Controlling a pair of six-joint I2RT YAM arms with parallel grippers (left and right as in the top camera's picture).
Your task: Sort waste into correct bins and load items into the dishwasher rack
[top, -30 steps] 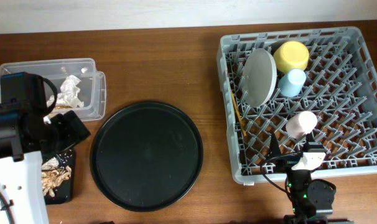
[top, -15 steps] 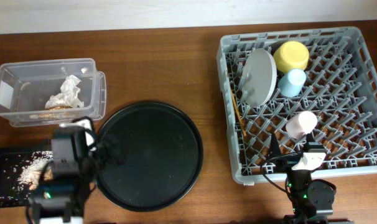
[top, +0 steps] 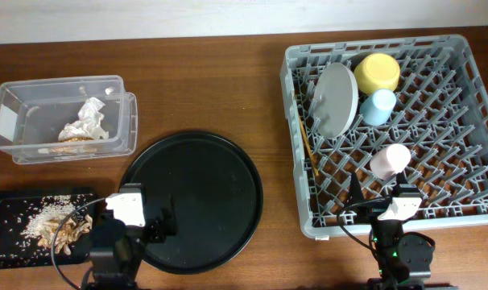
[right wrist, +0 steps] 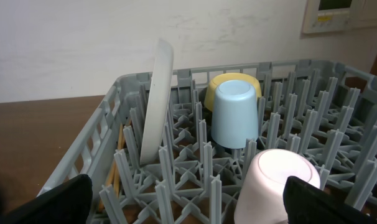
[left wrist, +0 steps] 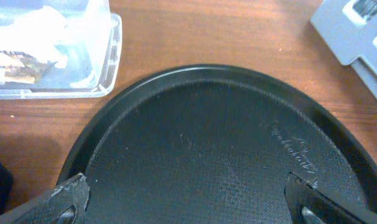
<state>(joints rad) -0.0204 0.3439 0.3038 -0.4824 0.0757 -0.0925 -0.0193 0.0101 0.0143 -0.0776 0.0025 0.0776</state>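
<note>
Both arms sit at the table's near edge now: the left gripper has swung off the small black tray to the round black tray, jaws wide and empty, while the right gripper stays wide open before the dishwasher rack. Racked are the grey plate on edge, the chopsticks beside it, the yellow bowl, and the light-blue cup and pink cup upended. The crumpled napkin lies in the clear tub, and the scraps and rice lie in the small tray.
</note>
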